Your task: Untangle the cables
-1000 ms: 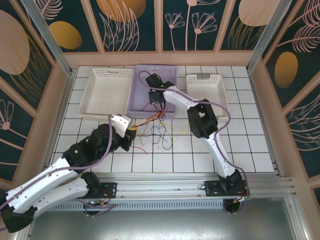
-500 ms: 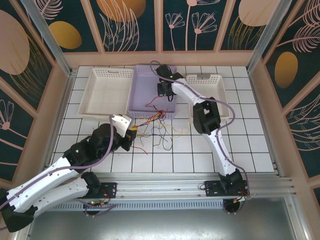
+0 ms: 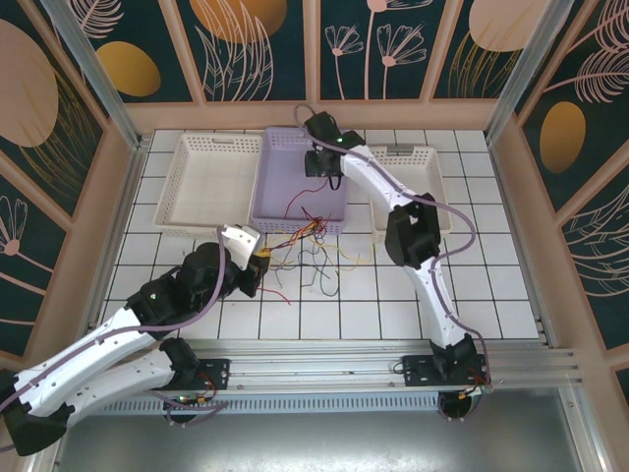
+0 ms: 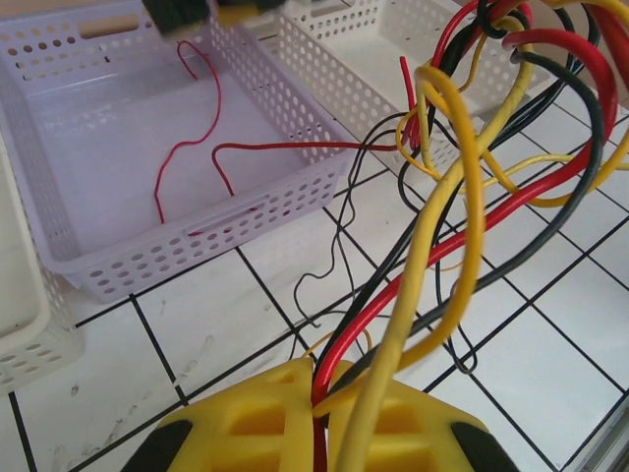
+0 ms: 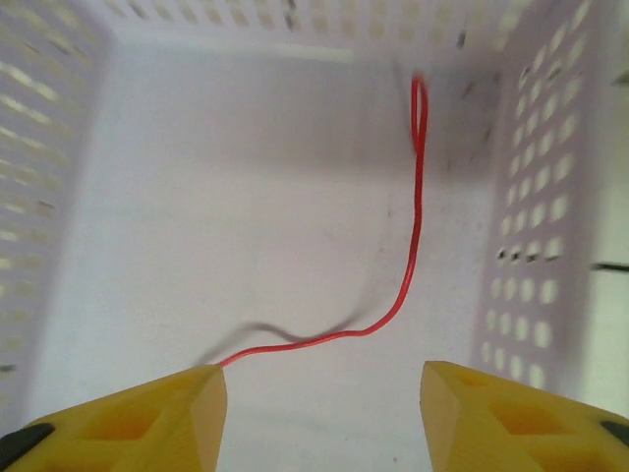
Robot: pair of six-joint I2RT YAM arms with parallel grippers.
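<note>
A tangle of red, yellow and black cables lies on the tiles in front of the lilac basket. My left gripper is shut on several strands of the cables, its fingertips pinching a red one and a yellow one. A thin red cable lies on the lilac basket's floor and runs over its near wall towards the tangle. My right gripper hangs open over the far end of that basket, with the red cable's end at its left fingertip.
A white basket stands left of the lilac one and another white basket to its right. A wooden wall borders the tiled floor. Bare tiles lie right of the tangle.
My right gripper has moved from the near part of the lilac basket to its far end and has opened, leaving the red cable lying in the basket. The left arm has stayed put.
</note>
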